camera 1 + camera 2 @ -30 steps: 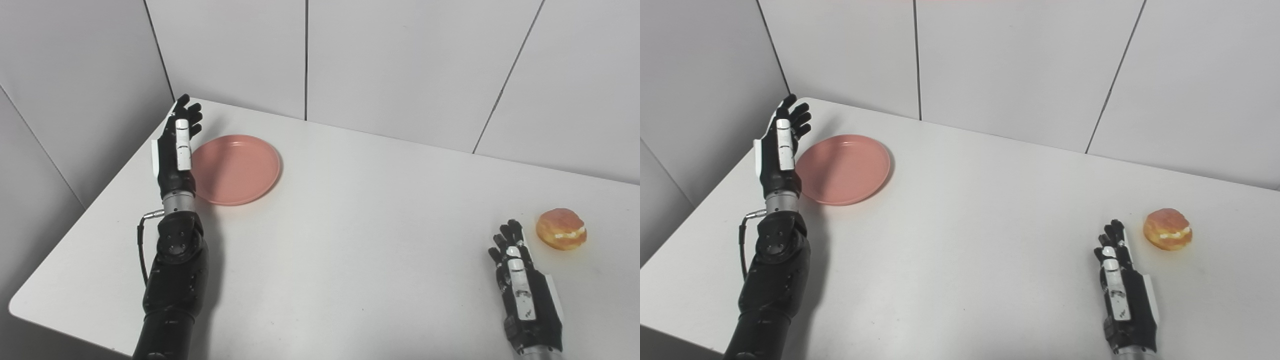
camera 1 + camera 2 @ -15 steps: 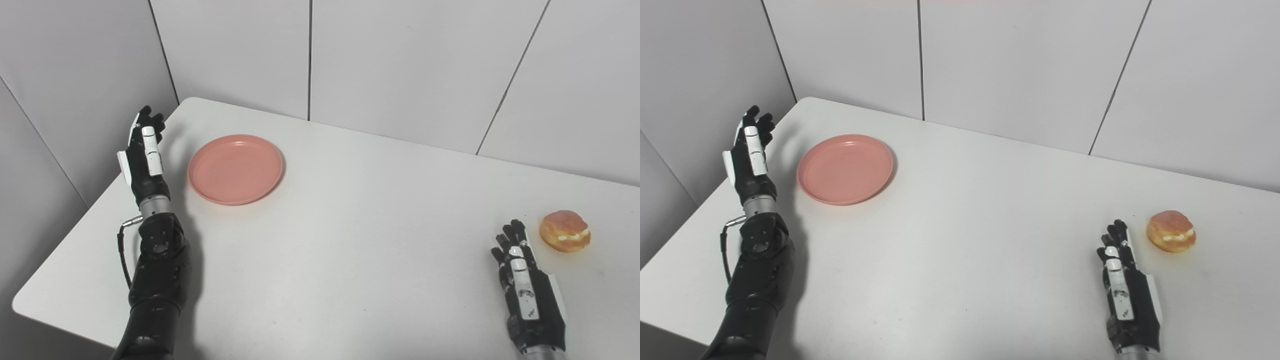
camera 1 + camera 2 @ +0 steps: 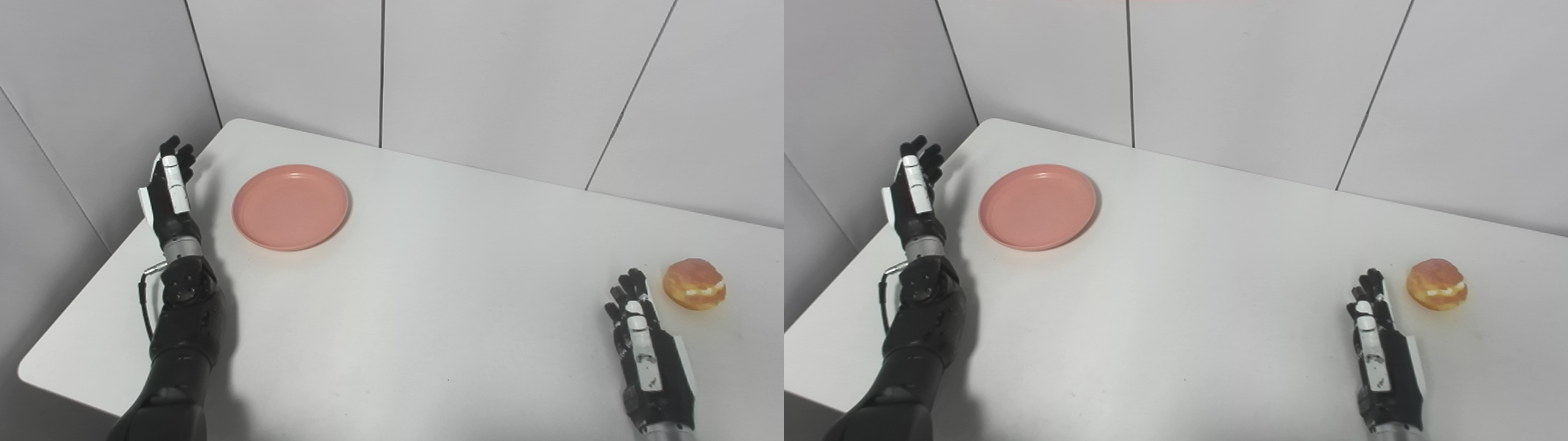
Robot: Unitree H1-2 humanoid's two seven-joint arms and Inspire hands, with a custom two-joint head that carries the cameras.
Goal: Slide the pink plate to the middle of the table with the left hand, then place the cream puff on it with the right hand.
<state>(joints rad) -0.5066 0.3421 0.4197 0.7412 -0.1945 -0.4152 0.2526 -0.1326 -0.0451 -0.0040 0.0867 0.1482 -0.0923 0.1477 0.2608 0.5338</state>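
The left robot hand (image 3: 169,195) stands raised over the bench's left edge, fingers up and apart, holding nothing. A second ago it was right against the left rim of the pink plate, covering that rim from view; half a second ago it had already drawn off toward the edge, and now it sits a touch farther out still, with a clear strip of white bench (image 3: 429,294) between it and the plate. Its forearm comes up from the near left corner, and its shadow falls on the bench just beside it.

The pink plate (image 3: 290,206) lies flat near the far left corner of the bench, well short of the middle. Its place against the back and left edges looks the same as in the earlier views; the small shift across the picture belongs to the whole scene, so the camera moved, not the plate.

Far over by the right edge, the right robot hand (image 3: 646,349) rests low near the front of the bench, fingers stretched forward and slightly apart, empty, just as it was a second ago. The cream puff (image 3: 694,283) sits near its fingertips, a little beyond and to their right, not touching them, and has not shifted.
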